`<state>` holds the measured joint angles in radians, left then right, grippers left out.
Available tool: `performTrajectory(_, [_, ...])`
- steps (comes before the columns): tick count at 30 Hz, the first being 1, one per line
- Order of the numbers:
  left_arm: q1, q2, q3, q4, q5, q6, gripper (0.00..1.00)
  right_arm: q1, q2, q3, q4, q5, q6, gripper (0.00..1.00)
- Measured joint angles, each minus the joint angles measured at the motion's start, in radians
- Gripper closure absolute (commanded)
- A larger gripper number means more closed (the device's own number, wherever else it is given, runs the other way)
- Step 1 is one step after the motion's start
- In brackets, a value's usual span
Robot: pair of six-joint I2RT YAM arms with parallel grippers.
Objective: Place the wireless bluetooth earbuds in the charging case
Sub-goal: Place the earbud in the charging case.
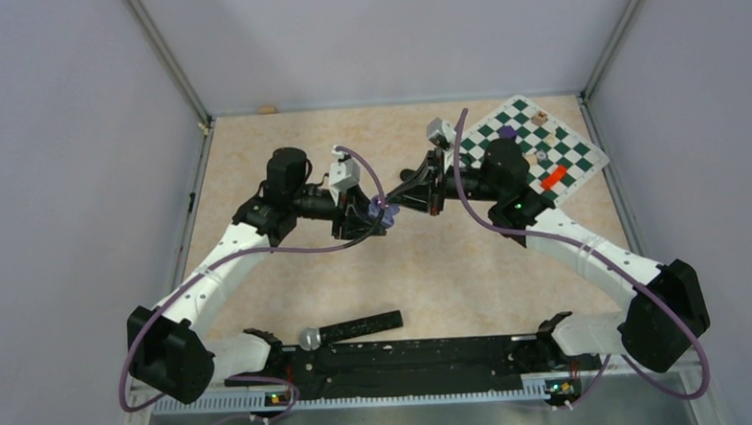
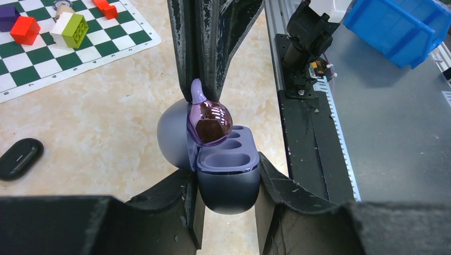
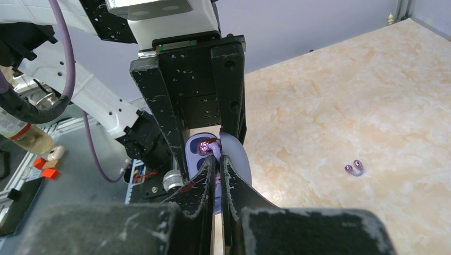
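Top external, bench (image 1: 276, 119): matt beige surface with a marbled stone look.
Top external, claws: left claw (image 1: 378, 217) and right claw (image 1: 392, 207) meet tip to tip over mid-bench; their grip is too small to judge here.
Top external, chessboard (image 1: 532, 148): green-and-white checked mat at far right, carrying small coloured blocks (image 1: 553, 178).
Left wrist, charging case (image 2: 228, 191): smooth rounded lilac shell with the lid hinged open. The left claw's scuffed black fingers clamp its base from both sides.
Left wrist, case tray: several oval wells; the nearest one holds nothing.
Left wrist, earbud (image 2: 210, 123): mirror-glossy purple bulb with a lilac stem, at a farther well's mouth against the lid.
Left wrist, black case (image 2: 18, 158): flat oval pebble lying on the bench.
Left wrist, writing: chessboard border marks are too small to read.
Right wrist, right claw: tips almost closed, pinching the earbud's stem.
Right wrist, second earbud (image 3: 355, 168): tiny, lilac, loose on the bench, well apart from the case.
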<state>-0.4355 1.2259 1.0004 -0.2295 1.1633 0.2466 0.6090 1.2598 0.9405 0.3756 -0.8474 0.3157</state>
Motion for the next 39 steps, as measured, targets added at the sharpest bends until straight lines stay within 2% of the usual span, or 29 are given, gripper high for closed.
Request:
performTrajectory(15, [0.0, 0.0, 0.0, 0.008, -0.006, 0.001, 0.94, 0.003, -0.023, 0.003, -0.047, 0.049, -0.031, 1.0])
performTrajectory(28, [0.0, 0.0, 0.0, 0.019, 0.0, 0.004, 0.95, -0.018, -0.053, 0.002, 0.045, -0.093, 0.064, 1.0])
performTrajectory(39, [0.0, 0.0, 0.0, 0.019, 0.0, 0.004, 0.95, 0.005, -0.044, 0.002, 0.0, -0.037, 0.01, 1.0])
